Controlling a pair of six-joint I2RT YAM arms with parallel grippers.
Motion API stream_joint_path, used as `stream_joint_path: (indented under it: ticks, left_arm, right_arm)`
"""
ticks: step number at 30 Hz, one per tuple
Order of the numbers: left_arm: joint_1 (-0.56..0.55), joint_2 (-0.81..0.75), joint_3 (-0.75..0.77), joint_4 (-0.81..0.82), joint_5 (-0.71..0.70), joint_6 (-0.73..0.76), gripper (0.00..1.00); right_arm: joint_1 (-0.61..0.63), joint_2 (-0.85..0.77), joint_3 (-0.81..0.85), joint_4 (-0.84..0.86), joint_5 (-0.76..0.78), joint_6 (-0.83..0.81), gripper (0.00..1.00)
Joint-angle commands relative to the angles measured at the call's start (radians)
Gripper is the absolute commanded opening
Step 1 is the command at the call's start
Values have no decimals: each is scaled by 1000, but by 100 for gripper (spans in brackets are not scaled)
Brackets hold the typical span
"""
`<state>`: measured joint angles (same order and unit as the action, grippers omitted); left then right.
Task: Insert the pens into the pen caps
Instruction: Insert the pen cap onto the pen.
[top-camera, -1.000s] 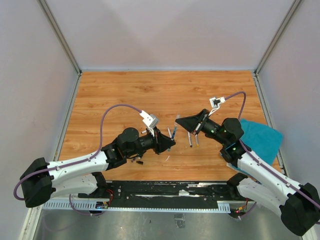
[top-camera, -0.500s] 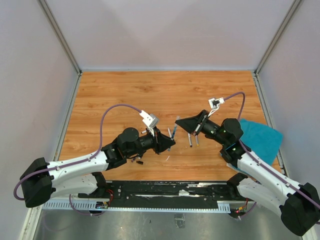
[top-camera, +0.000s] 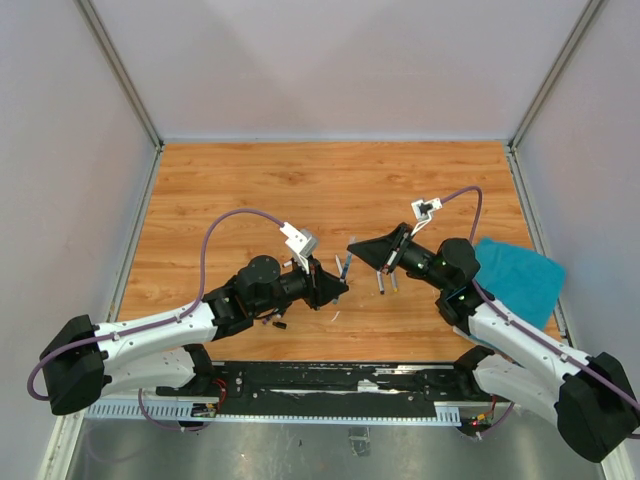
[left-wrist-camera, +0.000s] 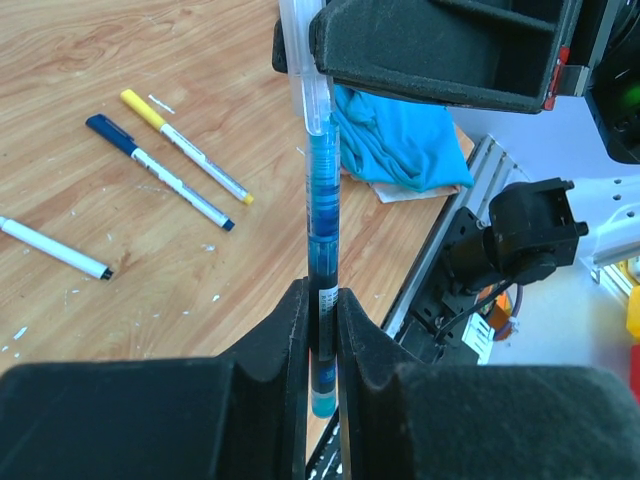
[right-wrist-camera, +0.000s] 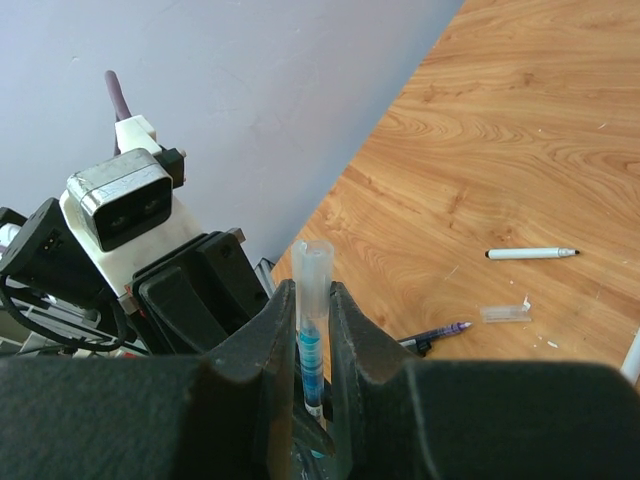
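- Mating one pen with its cap in mid-air is the step in hand. The slim blue-barrelled pen spans the gap between the two arms, lifted off the wooden table, with its far end inside the clear plastic pen cap.
- The left jaws are clamped on the pen's lower barrel, and the right jaws are clamped on the cap.
- A good length of blue barrel shows between the two grips, so the cap looks only partly seated.
- The next move calls for pressing the two grips together along the pen's axis. They must stay in line, so that the thin barrel neither bends nor slips.
- Other pens lie on the table: a yellow-capped white pen, a dark-blue-capped white pen just beside it, and a purple pen near a loose clear cap.
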<state>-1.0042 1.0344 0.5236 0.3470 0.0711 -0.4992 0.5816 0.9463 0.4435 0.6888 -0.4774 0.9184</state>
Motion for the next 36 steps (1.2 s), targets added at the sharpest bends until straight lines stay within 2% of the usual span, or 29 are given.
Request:
stream_joint_path:
  ticks: [1,8,18,27,31,36]
  left_arm:
    - [-8,-18,42,79,-29,0,0]
    - [-8,-15,46,86,-37,-5,0]
    - [-8,-21,39,114,-34,-26,0]
    - [-8,-49,22,107,-48,-24,0]
    - [-8,-77,10,83,-62,-24,0]
    - [-8,-113,-5,58,-75,-23,0]
  right_arm:
    - [3,15,-33,48,-46,16,1]
    - [25,13,-43,71,-61,14,1]
    - [66,1,-48,15,-9,-73,2]
    - [78,-85,-33,-50,7,-88,32]
    - [77,-167,10,-180,43,-146,41]
    - [77,-242,93,-426,127,-244,57]
